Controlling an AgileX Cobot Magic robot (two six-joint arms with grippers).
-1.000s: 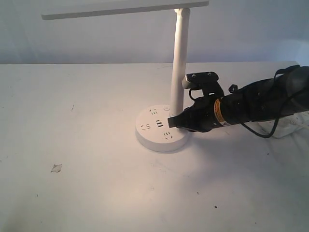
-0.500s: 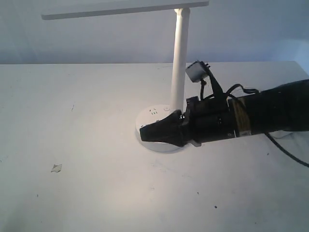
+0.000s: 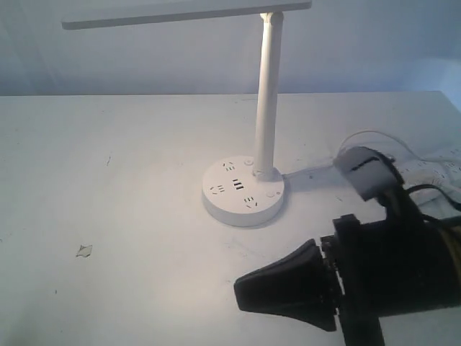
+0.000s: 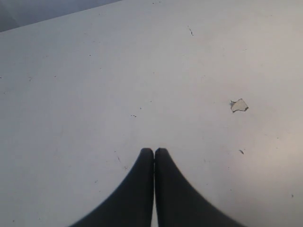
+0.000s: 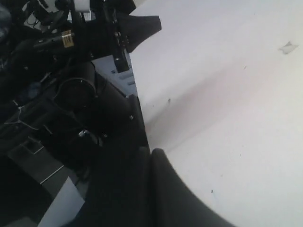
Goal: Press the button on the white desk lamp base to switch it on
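There is one white desk lamp (image 3: 266,94), with one flat bar head (image 3: 187,13) and one slim pole. It stands on one round lamp base (image 3: 232,210), slightly to the right of the middle of the table (image 3: 108,194) in the exterior view. On top of the base I count two small round buttons, and also dark socket holes and slots. One white power strip (image 3: 441,170) lies at 3 o'clock from the base, at the edge of the picture. One small scrap (image 3: 84,251) lies at 8 o'clock from the base, well apart.

Two claws are in view. The right gripper (image 3: 240,292) is at 5 o'clock from the base and does not touch it; its fingers are pressed together and hold nothing. The left gripper (image 4: 154,151), seen in both wrist views, also has its fingers together and empty, above the bare table near the scrap.

Half a second ago the right gripper covered the front of the base. Now the whole base is uncovered, and the lamp is in the same place.
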